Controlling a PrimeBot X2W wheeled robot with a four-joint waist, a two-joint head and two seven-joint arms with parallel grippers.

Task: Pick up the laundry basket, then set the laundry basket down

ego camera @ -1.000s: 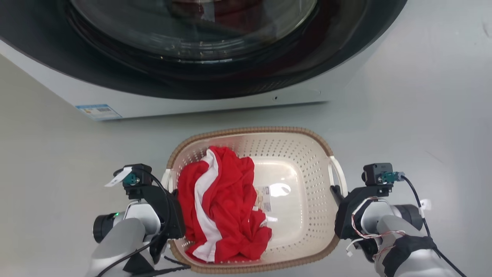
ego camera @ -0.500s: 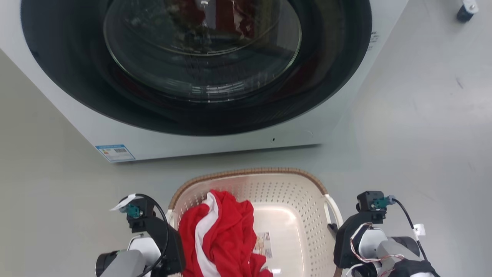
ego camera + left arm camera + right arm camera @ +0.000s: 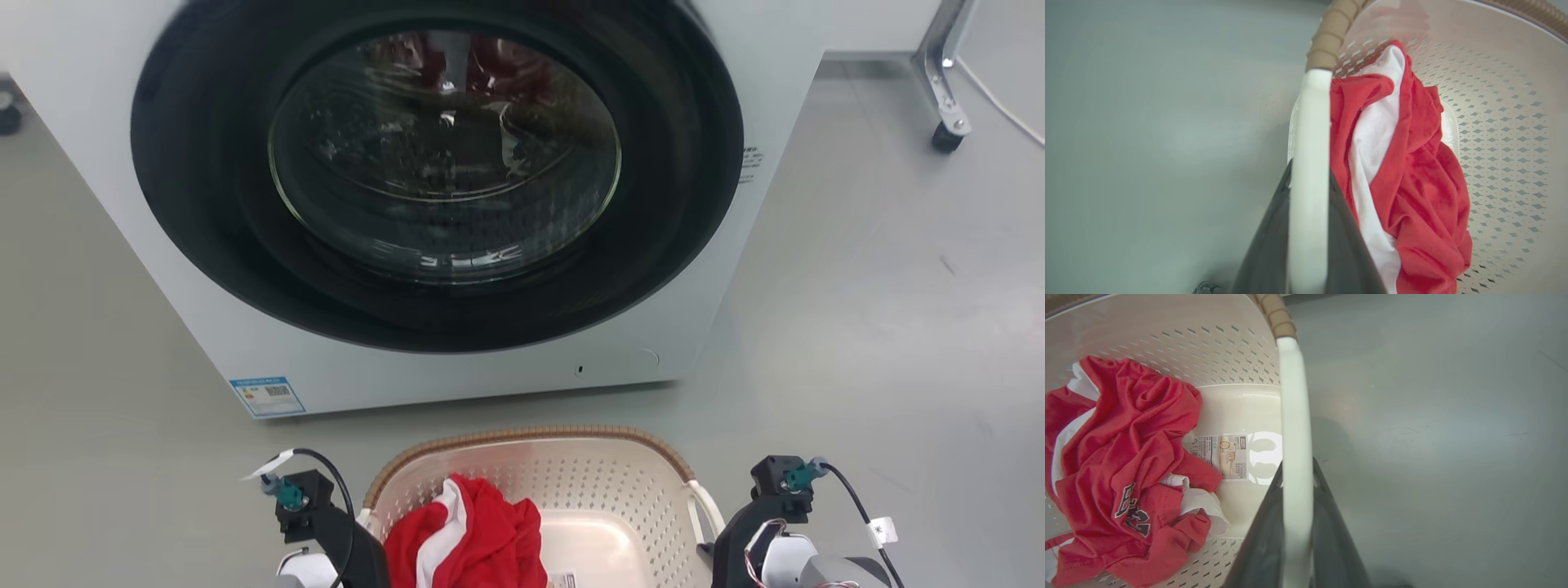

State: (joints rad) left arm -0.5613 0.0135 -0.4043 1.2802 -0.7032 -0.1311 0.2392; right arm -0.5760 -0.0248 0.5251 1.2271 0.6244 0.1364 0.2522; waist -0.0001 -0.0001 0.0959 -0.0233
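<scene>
The cream-white laundry basket (image 3: 604,482) with its brown woven rim sits at the bottom of the head view, in front of the washing machine. A red and white garment (image 3: 473,539) lies in its left half. My left gripper (image 3: 1309,171) is shut on the basket's white left handle (image 3: 1310,122). My right gripper (image 3: 1296,465) is shut on the white right handle (image 3: 1292,396). A small label (image 3: 1224,455) shows on the basket's base. In the head view both grippers (image 3: 359,555) (image 3: 718,547) flank the basket. The basket is off the floor.
A white front-loading washing machine (image 3: 441,188) with a dark round door, shut, stands close beyond the basket. A metal leg on a caster (image 3: 943,90) stands at the far right. Grey floor (image 3: 882,310) spreads to the right and left.
The head camera has moved: the washing machine's door and the basket sit lower in the picture. Both grippers keep the same hold on the handles.
</scene>
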